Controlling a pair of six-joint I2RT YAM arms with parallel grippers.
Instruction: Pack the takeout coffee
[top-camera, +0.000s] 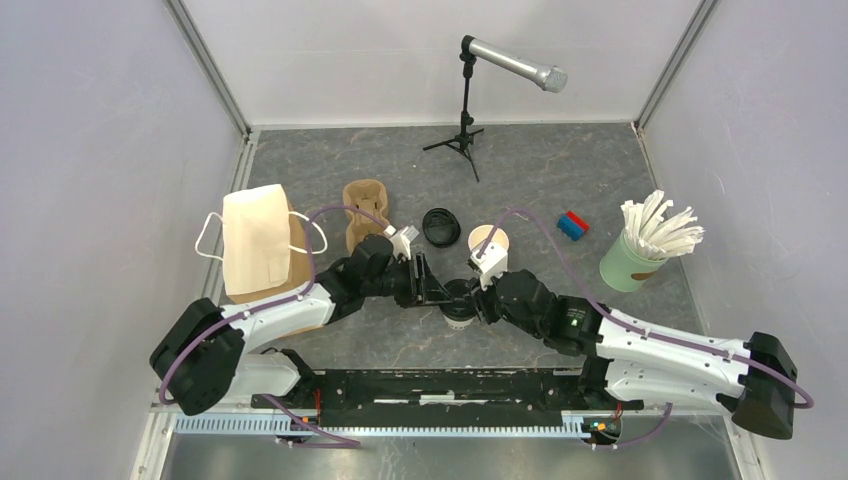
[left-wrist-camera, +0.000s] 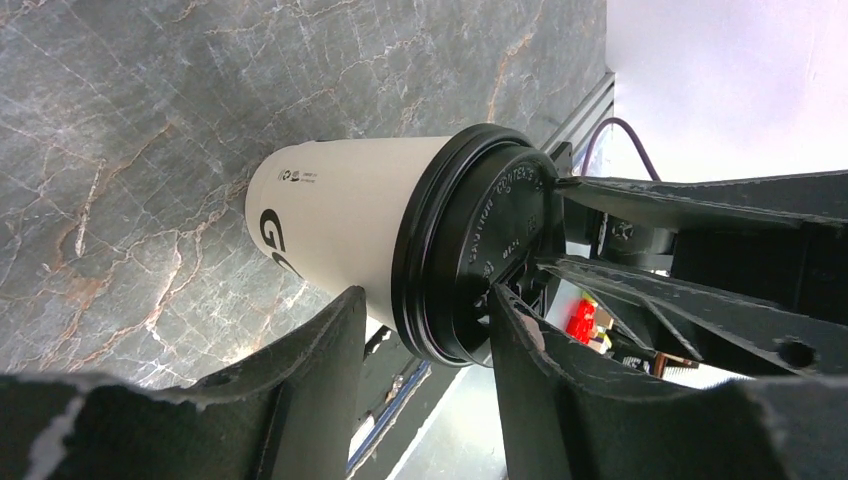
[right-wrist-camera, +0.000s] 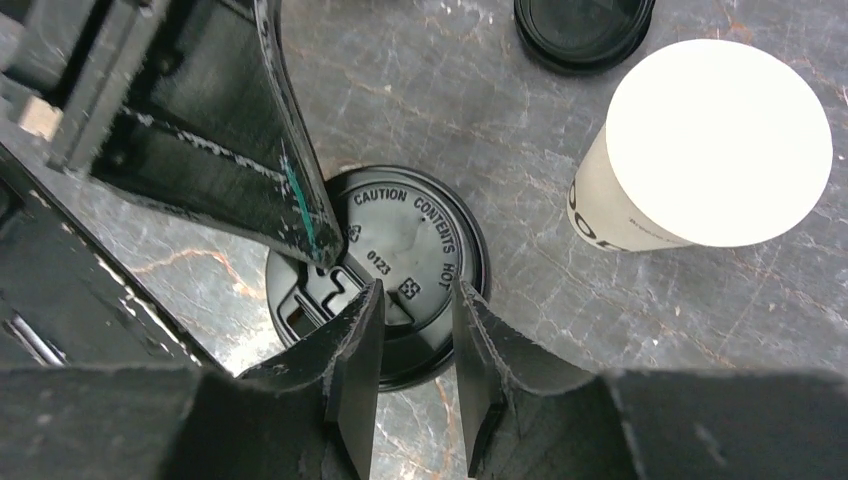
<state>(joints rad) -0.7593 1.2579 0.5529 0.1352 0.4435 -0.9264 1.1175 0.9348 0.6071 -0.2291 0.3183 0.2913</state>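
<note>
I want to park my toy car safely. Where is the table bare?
Bare grey table at the back: between the cream paper bag and the microphone stand, and between that stand and the pale green straw cup. Crowded middle: the left gripper and right gripper meet at the black-lidded white paper cup, beside a loose black lid and an open white cup.

Paper bag (top-camera: 258, 245) beside cardboard carrier (top-camera: 365, 205) at left, microphone stand (top-camera: 465, 120) behind, green cup (top-camera: 628, 265) (full of straws (top-camera: 660, 225)) right.
</note>
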